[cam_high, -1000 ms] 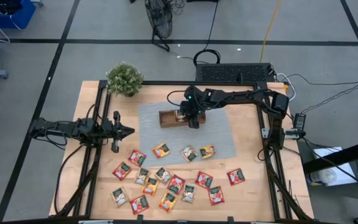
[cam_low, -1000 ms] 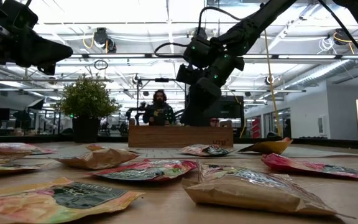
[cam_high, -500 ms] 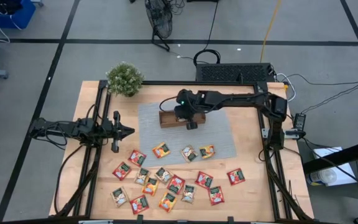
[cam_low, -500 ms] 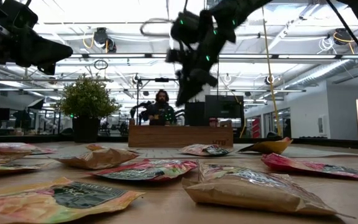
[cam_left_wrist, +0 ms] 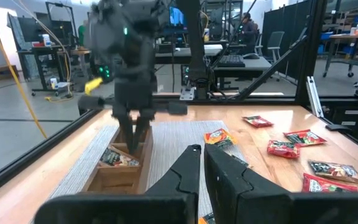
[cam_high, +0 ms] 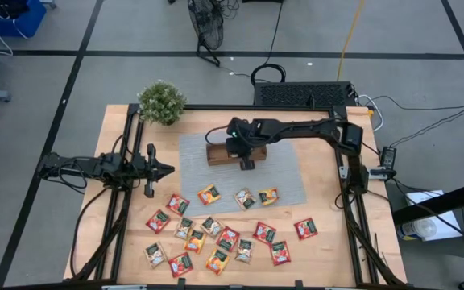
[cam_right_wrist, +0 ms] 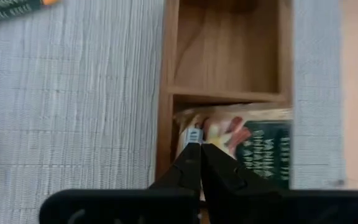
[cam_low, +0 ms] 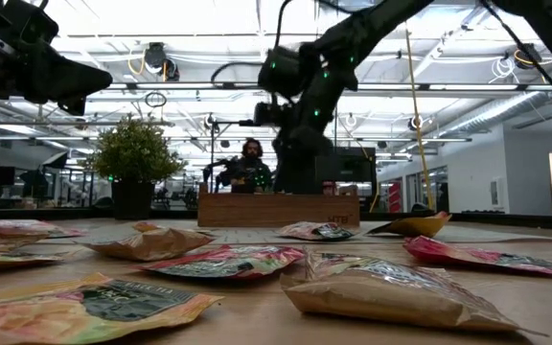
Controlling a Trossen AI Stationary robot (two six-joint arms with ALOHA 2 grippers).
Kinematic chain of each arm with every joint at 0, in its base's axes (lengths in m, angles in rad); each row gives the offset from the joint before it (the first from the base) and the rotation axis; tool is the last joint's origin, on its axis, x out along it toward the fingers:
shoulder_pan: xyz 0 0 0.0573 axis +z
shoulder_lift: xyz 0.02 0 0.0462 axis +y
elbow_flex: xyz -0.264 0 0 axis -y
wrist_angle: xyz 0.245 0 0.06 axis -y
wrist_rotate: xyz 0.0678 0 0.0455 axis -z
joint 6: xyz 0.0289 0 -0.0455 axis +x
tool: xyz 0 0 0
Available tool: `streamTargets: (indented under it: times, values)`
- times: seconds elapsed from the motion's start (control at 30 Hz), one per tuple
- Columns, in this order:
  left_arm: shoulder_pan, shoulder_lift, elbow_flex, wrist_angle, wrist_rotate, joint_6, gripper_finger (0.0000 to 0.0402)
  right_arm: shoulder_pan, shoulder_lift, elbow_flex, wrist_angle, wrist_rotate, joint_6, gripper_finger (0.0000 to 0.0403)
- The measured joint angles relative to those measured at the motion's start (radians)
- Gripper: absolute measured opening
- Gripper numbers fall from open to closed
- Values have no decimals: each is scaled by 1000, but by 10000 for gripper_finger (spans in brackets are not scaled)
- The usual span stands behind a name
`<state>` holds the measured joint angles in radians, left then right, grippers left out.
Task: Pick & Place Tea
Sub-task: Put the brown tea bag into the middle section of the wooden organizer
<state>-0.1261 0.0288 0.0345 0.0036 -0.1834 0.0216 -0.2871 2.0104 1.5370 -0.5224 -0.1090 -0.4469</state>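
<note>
Pale wood table (cam_high: 329,242), grey ribbed mat (cam_high: 284,181) toward its far edge. Brown wooden tray (cam_right_wrist: 229,56) holding a dark green and cream packet (cam_right_wrist: 253,152). Red, green and orange-yellow tea packets (cam_high: 216,234) with pale printed centres. Dark arms; green leafy plant (cam_high: 161,102).

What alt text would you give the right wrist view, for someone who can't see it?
The right gripper, fingers shut and empty, hangs over a wooden tray on a grey woven mat. A tea packet lies in one compartment; the next compartment is bare.
</note>
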Motion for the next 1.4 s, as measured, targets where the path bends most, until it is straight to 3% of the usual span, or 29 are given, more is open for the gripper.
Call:
streamTargets:
  times: [0.27, 0.97, 1.4]
  values:
    - [0, 0, 0, 1, 0, 0, 31, 0, 49, -1, 7, -52, 19, 0]
    - [0, 0, 0, -1, -1, 0, 31, 5, 114, -1, -7, -13, 93, 0]
    - [0, 0, 0, -1, -1, 0, 31, 98, 74, -7, 111, 372, 80, 0]
